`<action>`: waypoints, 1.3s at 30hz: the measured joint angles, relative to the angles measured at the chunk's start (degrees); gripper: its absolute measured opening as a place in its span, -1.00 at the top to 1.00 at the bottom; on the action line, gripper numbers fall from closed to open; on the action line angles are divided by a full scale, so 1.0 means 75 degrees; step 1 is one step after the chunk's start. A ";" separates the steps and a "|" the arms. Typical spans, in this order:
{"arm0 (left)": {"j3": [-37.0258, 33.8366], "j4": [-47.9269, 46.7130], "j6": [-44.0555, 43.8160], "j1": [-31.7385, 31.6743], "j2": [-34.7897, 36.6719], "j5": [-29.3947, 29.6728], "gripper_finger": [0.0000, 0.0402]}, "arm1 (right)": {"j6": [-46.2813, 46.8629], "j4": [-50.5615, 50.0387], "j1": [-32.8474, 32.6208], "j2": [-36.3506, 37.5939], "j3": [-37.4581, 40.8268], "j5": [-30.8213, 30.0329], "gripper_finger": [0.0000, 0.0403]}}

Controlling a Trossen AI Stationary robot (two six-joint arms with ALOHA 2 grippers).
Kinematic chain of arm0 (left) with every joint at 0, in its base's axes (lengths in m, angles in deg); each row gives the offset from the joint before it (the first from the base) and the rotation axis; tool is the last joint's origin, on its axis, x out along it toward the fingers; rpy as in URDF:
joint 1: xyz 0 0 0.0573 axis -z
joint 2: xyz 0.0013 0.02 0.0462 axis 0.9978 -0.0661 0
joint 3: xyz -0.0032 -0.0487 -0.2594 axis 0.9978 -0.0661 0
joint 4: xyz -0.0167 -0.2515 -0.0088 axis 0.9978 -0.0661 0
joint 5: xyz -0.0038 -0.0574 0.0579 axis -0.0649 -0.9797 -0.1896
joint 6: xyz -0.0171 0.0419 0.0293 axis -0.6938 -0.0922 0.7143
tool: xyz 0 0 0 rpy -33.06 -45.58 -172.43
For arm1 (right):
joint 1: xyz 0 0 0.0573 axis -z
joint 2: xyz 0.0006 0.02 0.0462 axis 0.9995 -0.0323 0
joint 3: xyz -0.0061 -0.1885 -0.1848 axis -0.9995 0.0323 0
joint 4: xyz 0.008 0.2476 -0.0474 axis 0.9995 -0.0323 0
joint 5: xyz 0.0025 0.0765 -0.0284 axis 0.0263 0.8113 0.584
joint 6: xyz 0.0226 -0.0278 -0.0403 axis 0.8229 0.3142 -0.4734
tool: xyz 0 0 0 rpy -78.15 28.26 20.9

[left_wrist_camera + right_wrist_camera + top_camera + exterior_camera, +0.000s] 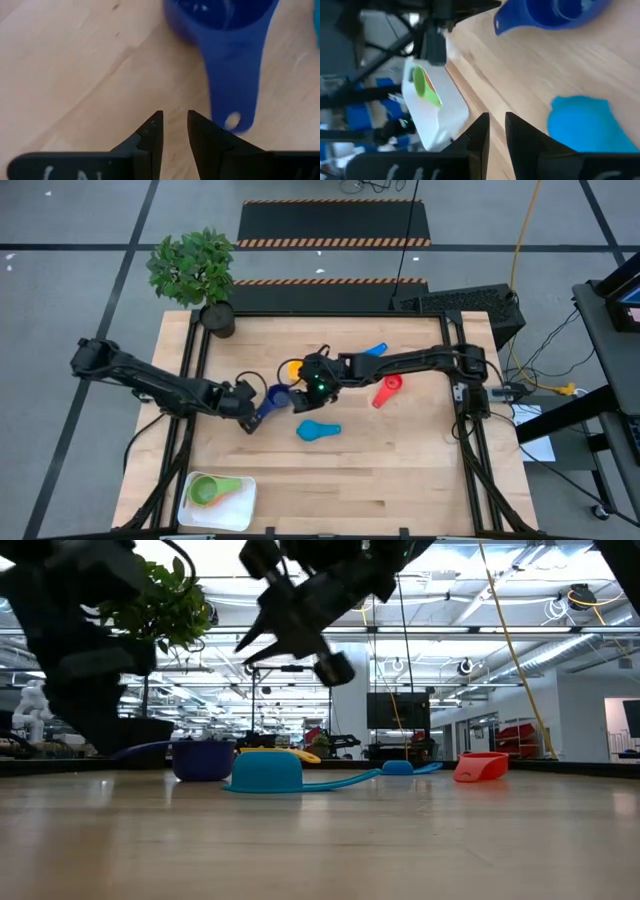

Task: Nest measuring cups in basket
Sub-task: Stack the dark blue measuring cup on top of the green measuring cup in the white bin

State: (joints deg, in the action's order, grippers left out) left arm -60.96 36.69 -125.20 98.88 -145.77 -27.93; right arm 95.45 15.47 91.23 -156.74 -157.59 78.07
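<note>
The pale wooden desk [400, 470] is carrying a shallow white plastic basket [240, 508] holding the green cup [205, 490] and an orange one. The left pincer [174, 125], slightly parted and empty, is hovering beside the dark blue plastic measuring cup [227, 30], probably lining up on its handle. The right pincer [497, 127], narrowly parted and empty, is waiting near the light blue cup [587, 125].

The right arm hides most of the yellow cup [291, 367]; the dark blue cup [227, 30] is blurred.

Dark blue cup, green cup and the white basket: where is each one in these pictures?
dark blue cup [277, 395], high view, on its round bowl.
green cup [207, 490], high view, on its bowl, inside the basket.
white basket [243, 507], high view, on a bare part near its right rim.
</note>
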 joint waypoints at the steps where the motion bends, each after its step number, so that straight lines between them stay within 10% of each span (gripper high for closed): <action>1: 0.0000 0.0243 0.0063 -0.0050 -0.0100 -0.0042 0.55 | -0.0163 -0.0312 -0.0004 0.0117 -0.0003 -0.0106 0.73; 11: 0.0003 0.3554 0.0625 -0.0165 -0.0588 -0.0695 0.55 | -0.1350 -0.2802 -0.0004 0.0688 -0.0003 -0.0954 0.73; 30: 0.0012 0.2111 -0.1304 -0.0109 -0.0569 -0.0220 0.55 | -0.1491 -0.0963 0.0439 0.0674 0.1052 -0.0520 -0.14; 39: 0.0013 0.1413 -0.1803 -0.0318 -0.0185 0.0478 0.55 | -0.2096 -0.1260 0.0430 0.0672 0.1053 -0.0305 -0.25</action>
State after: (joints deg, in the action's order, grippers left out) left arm -60.86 47.29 -138.73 96.50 -147.16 -24.34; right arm 79.73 6.02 94.45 -151.70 -149.69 75.79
